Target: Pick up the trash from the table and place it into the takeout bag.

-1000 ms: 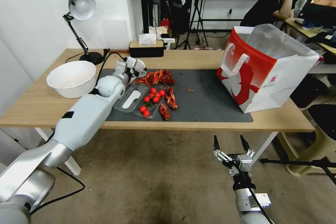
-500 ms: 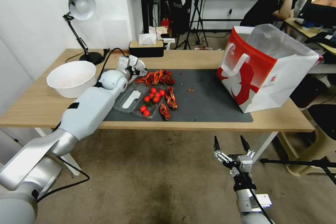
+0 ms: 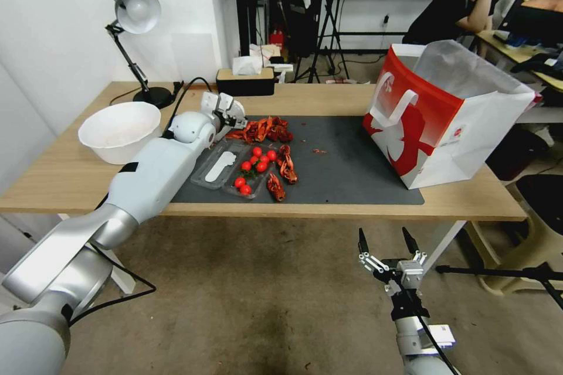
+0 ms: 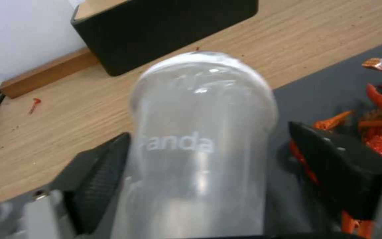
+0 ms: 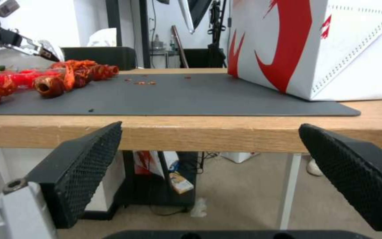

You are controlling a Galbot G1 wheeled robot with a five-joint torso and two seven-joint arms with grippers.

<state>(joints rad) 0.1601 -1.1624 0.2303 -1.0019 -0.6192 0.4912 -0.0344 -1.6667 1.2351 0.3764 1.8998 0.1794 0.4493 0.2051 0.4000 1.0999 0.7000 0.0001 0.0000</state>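
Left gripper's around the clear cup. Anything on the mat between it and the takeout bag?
Partly. The left gripper brackets the translucent plastic cup at the mat's far left corner. Red shell scraps lie directly beside it toward the takeout bag; beyond them the mat holds only crumbs. Lifting over should clear them.

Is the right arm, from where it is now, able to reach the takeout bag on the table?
Probably not yet. The right gripper hangs open below the table edge, in front of it, and the takeout bag stands above it on the tabletop. The table's front edge lies between them, so it would first have to rise.
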